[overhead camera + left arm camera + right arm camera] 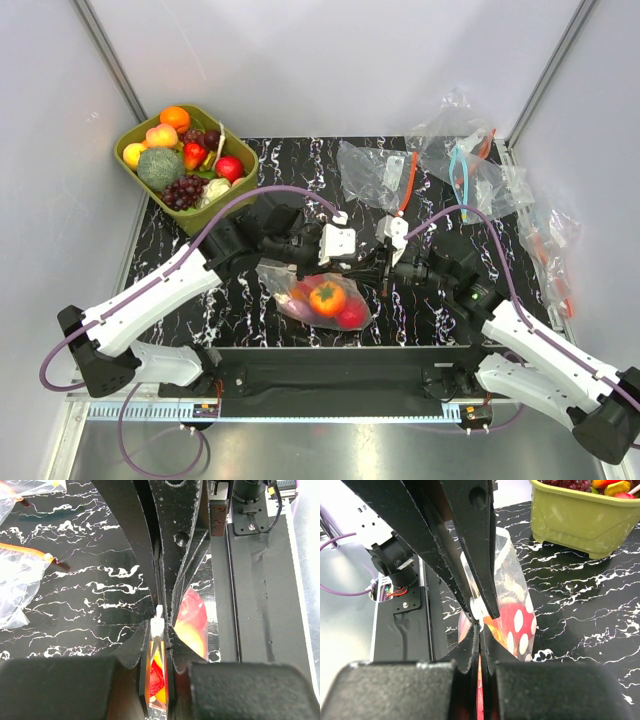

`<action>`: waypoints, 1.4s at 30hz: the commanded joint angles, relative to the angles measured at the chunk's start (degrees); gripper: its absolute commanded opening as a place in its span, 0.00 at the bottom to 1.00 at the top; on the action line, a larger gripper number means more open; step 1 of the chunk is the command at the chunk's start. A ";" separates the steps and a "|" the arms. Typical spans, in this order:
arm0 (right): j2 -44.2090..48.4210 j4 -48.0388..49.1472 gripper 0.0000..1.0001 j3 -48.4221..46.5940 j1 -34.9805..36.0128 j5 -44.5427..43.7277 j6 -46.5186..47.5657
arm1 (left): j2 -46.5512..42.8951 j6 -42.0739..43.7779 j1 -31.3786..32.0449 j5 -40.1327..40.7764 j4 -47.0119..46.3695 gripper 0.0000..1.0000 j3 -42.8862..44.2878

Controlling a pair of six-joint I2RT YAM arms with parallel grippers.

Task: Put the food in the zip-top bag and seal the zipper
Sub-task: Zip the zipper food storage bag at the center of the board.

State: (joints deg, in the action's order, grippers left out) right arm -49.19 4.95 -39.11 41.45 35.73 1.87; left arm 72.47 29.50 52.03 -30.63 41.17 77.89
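Observation:
The clear zip-top bag point(320, 298) lies on the black marbled table between the two arms. It holds an orange piece with a green top point(327, 297) and a red piece point(351, 315). My left gripper point(341, 267) and right gripper point(378, 272) meet tip to tip at the bag's upper right edge. In the left wrist view my left gripper point(160, 632) is shut on the zipper strip at its white slider point(157, 625). In the right wrist view my right gripper point(481, 630) is shut on the bag's edge, and the bag point(517, 610) rises behind it.
An olive-green tub point(128, 160) at the back left holds more fruit, grapes and broccoli; it also shows in the right wrist view point(580, 520). Clear bags with orange and blue strips lie at the back right point(375, 175), point(470, 165) and along the right edge point(550, 245).

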 commanded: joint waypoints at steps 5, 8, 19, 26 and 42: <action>2.60 2.08 0.00 -1.50 -0.14 -3.46 -0.81 | -0.92 0.65 0.00 0.22 -1.71 0.00 2.01; 5.06 2.43 0.00 -0.01 -0.14 -8.20 -1.52 | -1.19 1.00 0.00 1.71 -1.35 0.00 0.95; 13.77 2.00 0.00 4.83 -0.14 -26.74 -5.03 | -2.86 -0.23 -0.35 8.04 -1.44 0.00 -2.21; 16.23 -0.99 0.00 4.84 -0.14 -44.40 -6.70 | -4.17 -4.70 -2.11 13.40 -2.14 0.00 -5.28; 15.80 -11.89 0.00 2.11 -0.23 -80.02 -12.77 | -9.71 -11.04 -10.54 20.07 -7.06 0.00 -12.14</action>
State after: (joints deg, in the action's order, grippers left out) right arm -33.41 -5.61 -33.98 41.95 -32.29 -10.44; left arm 64.75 20.97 42.94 -16.08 34.85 66.67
